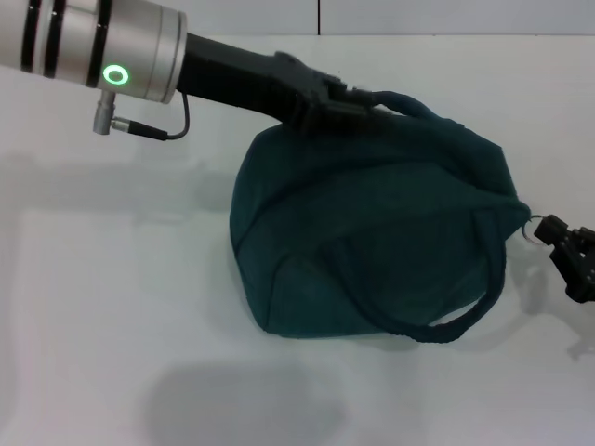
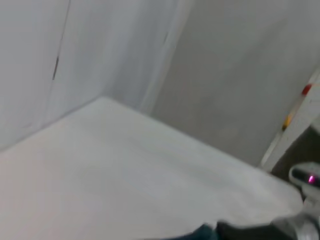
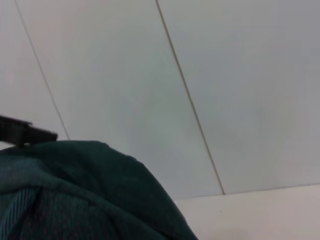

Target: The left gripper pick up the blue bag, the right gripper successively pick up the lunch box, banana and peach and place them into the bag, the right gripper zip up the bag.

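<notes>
1. Bag (image 1: 372, 232) sat on the white table (image 1: 112, 307), right of centre in the head view: dark teal-blue cloth, bulging, mouth looked closed across the top.
2. Left gripper (image 1: 349, 100) was at the bag's top far edge, where one handle (image 1: 414, 104) arched up. Fingers were clenched on cloth or the base of that handle; which of the two, could not tell.
3. Left arm (image 1: 139, 51) ran in from the upper left of the head view, silver section with a lit green ring (image 1: 115, 75), then a black forearm down to the gripper.
4. Second handle (image 1: 465, 321) lay as a loop down the bag's near side, its lower end resting on the table.
5. Right gripper (image 1: 562, 243) was at the right edge of the head view, just beside the bag's right end. A small metal ring (image 1: 532, 226), apparently the zip pull, sat between bag corner and gripper tip. Touching or apart: could not tell. Fingers closed.
6. Right wrist view: bag cloth (image 3: 75, 195) filled the lower part, white wall panels behind, a black piece (image 3: 25, 131) at the bag's far edge.
7. Left wrist view: mostly bare table (image 2: 125, 170) and wall, a sliver of bag (image 2: 202, 233) at the frame edge.
</notes>
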Controlling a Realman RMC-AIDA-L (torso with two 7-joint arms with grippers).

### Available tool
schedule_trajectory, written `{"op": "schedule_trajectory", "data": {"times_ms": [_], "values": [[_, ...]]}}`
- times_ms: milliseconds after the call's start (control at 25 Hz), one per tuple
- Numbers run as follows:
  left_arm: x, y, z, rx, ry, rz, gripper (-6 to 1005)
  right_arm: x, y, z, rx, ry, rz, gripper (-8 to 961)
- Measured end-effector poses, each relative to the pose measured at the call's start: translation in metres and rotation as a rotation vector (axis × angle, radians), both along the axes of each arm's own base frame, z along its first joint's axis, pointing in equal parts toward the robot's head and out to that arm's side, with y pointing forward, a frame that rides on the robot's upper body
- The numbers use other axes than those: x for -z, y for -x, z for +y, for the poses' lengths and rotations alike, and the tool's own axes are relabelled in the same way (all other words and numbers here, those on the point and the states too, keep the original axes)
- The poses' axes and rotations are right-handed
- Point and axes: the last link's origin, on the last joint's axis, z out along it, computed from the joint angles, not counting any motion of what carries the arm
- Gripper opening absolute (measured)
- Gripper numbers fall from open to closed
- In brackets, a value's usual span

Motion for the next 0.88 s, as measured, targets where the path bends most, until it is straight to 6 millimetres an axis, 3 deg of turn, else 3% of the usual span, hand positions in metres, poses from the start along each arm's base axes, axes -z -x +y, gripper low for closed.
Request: {"op": "schedule_trajectory", "data": {"times_ms": [280,360,560,640,880], "values": [[-0.027,0.022,-0.012,0.042,-0.154,-0.272,364,-0.011,-0.005,-0.005,0.01,-0.035,0.024,49],[-0.033,0.035,-0.017,0.032,-0.205,-0.333,424,-0.015,-0.004,-0.006,0.002,-0.053,0.036,54],[-0.046,0.073,-0.038,0.011,-0.373,-0.522,457,-0.025,-0.006,-0.005,0.008,-0.113,0.055,65],[-0.048,0.09,-0.05,-0.004,-0.43,-0.563,524,-0.031,-0.007,-0.003,0.02,-0.147,0.063,70],[-0.04,0.127,-0.079,0.01,-0.593,-0.627,641,-0.051,-0.011,0.005,0.051,-0.27,0.101,313]]}}
